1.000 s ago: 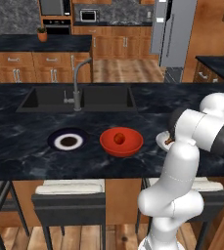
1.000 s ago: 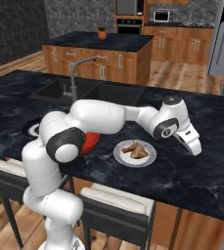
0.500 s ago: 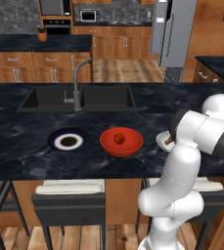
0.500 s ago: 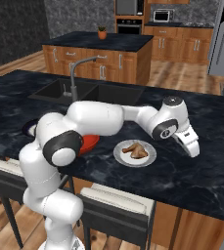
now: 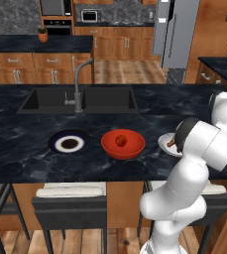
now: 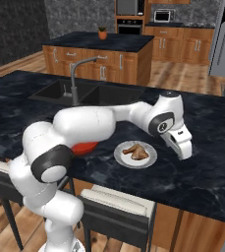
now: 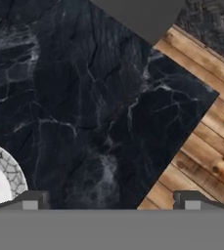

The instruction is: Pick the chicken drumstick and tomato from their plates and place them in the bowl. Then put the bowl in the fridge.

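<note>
Dark marble counter [image 6: 202,162]: gripper [image 6: 182,146] is hanging open and empty just beside the pale plate [image 6: 135,154], probably lining up on the chicken drumstick [image 6: 136,151], while the tomato [image 5: 120,141] is already sitting in the bowl [image 5: 123,144].

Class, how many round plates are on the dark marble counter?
2: the navy-rimmed white-ringed plate left of the red bowl; the pale plate holding the brown drumstick, right of it.

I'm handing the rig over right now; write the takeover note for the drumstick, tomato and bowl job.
Gripper: open, empty, above the counter just right of the pale plate.
Chicken drumstick: on that pale plate.
Tomato: in the red bowl.
Navy-rimmed plate: left of the bowl.
Fridge: across the kitchen.
Done: tomato.
Left: drumstick into bowl, bowl into fridge.
</note>
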### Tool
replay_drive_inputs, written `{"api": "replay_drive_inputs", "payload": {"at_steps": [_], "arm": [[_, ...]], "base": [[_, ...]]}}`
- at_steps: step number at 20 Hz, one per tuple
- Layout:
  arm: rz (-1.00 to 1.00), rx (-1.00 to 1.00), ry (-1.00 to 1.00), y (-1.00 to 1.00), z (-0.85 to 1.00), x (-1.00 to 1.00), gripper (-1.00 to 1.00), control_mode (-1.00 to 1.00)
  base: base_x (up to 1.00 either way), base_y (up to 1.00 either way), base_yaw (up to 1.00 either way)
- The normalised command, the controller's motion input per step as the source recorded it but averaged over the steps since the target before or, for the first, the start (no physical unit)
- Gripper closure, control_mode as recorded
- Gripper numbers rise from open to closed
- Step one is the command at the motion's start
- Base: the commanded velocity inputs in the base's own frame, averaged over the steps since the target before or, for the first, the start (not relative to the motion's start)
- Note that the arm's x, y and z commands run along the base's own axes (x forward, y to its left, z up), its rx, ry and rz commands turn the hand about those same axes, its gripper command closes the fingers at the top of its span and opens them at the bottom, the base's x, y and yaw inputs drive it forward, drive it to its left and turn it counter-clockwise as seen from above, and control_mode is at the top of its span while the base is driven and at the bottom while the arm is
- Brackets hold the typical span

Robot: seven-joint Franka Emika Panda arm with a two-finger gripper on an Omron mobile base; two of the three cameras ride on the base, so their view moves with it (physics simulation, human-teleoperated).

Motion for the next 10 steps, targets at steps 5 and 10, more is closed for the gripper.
{"api": "replay_drive_inputs", "payload": {"at_steps": [5,10], "arm": [[-0.08,0.00,0.03,0.67,0.04,-0.18,-1.00,-1.00],[-0.07,0.01,0.00,0.68,-0.08,-0.02,-1.00,-1.00]], "base": [[0.00,0.00,0.00],[0.00,0.00,0.00]]}}
